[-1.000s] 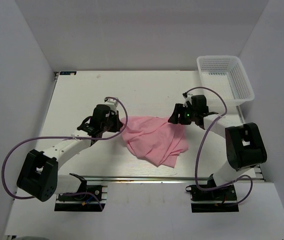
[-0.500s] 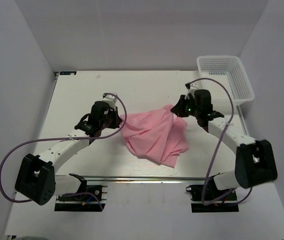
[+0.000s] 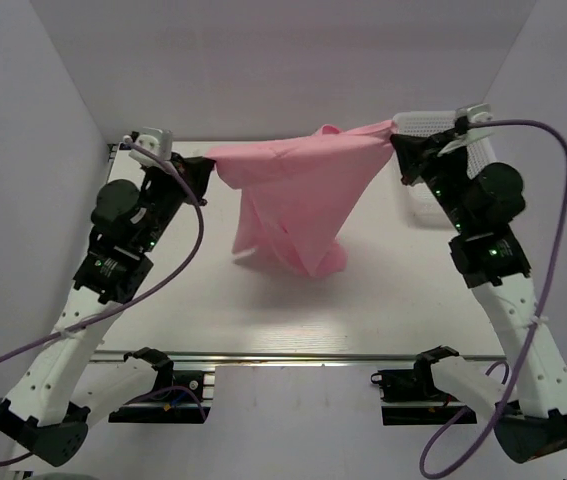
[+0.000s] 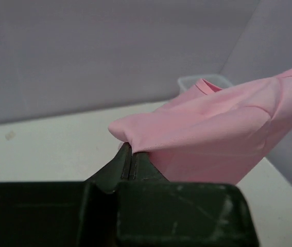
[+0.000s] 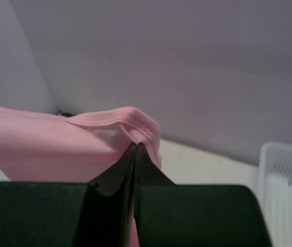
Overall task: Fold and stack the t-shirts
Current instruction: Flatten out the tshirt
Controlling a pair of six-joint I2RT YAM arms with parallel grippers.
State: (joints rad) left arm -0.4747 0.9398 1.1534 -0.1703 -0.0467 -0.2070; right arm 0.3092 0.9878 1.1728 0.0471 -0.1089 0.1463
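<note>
Hanging in the air between the two arms, the light-pink t-shirt (image 3: 298, 200) is stretched like a line at its upper edge, and the rest of the cloth falls down from it in loose folds over the middle of the white table (image 3: 263, 310). I cannot tell if the lowest fold touches the table. The left gripper (image 3: 207, 165) is raised at the far left, and its jaws are pressed fully together on a bunched corner of the t-shirt. The left wrist view shows the fabric coming out right at the closed fingertips (image 4: 132, 150). The right gripper (image 3: 399, 142) is raised at the far right and is closed in the same way, pinching a hemmed edge of the t-shirt. In the right wrist view the hem is folded over its fingertips (image 5: 135, 148). The white plastic mesh basket (image 3: 433, 120) stands at the far right corner of the table, behind the right arm and apart from the cloth. The arm hides most of it from above. In the right wrist view a piece of the basket (image 5: 286, 175) appears at the right edge, and there I see only its rim and its own mesh wall, so what is inside I cannot tell. No part of the t-shirt is in the basket.
</note>
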